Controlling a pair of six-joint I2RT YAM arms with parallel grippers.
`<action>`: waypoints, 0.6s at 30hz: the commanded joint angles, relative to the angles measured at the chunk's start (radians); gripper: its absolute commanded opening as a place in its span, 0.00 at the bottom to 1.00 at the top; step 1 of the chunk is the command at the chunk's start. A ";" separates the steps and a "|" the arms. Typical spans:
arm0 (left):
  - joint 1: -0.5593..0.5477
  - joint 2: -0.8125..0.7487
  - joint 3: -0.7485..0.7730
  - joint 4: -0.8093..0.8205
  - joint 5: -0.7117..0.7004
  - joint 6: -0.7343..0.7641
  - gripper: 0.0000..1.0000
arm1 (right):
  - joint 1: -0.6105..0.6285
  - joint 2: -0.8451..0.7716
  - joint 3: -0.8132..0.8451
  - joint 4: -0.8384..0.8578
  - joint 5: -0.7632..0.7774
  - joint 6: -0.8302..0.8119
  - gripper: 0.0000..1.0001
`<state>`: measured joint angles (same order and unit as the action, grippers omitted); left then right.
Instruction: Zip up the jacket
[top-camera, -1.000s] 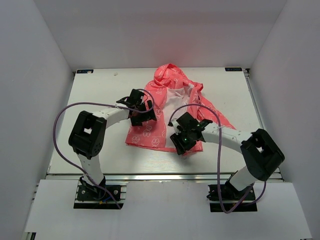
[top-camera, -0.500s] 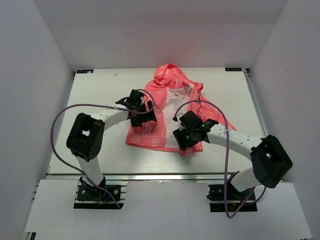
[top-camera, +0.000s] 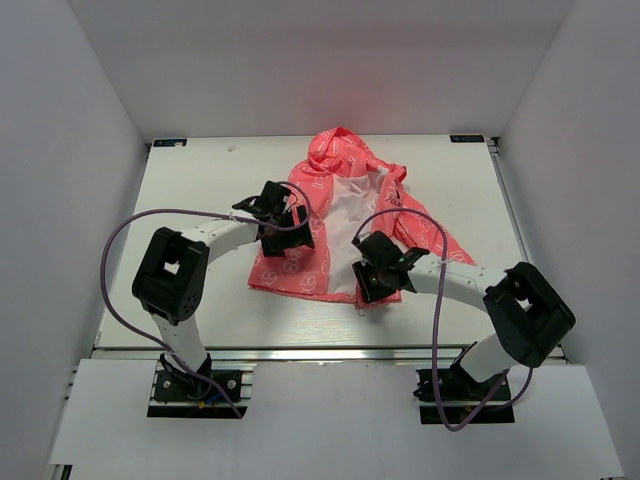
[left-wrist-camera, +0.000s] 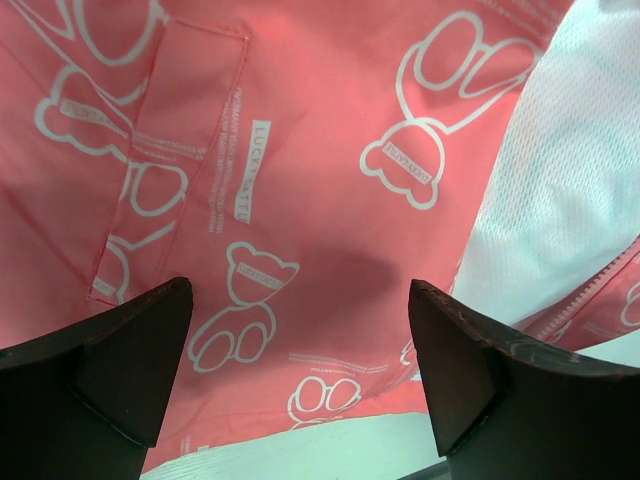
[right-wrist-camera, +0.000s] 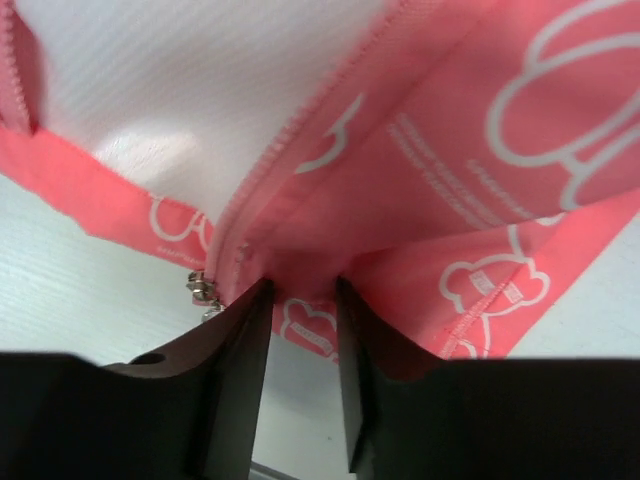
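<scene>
A: Overhead view — item?
B: Coral-pink thin hooded jacket (top-camera: 335, 215), front unzipped, flat on white bench (top-camera: 190, 190).
A: Left wrist view?
B: Left pincer (left-wrist-camera: 300, 375) spread above fabric.
A: Right wrist view?
B: Right pincer (right-wrist-camera: 302, 345) closing on hem beside silver zipper slider (right-wrist-camera: 203, 290) — likely to steady it.

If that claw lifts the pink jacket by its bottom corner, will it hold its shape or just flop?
Probably flop: the jacket lies flat and creased, and its hem bunches between the right gripper fingers. It looks thin and light, so a push would likely wrinkle or drag it rather than slide it whole.
</scene>
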<state>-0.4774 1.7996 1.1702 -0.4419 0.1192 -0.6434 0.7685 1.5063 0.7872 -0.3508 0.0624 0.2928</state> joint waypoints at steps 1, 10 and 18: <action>-0.009 -0.063 0.035 -0.032 -0.004 0.022 0.98 | 0.021 0.048 -0.059 0.056 0.045 0.072 0.36; -0.055 -0.085 0.101 -0.043 0.031 0.083 0.98 | 0.029 -0.092 -0.034 0.017 0.094 0.051 0.00; -0.101 -0.080 0.121 0.083 0.347 0.202 0.98 | 0.026 -0.196 0.066 -0.106 0.085 -0.006 0.00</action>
<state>-0.5632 1.7760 1.2705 -0.4393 0.2920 -0.5060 0.7925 1.3643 0.8017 -0.4072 0.1421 0.3157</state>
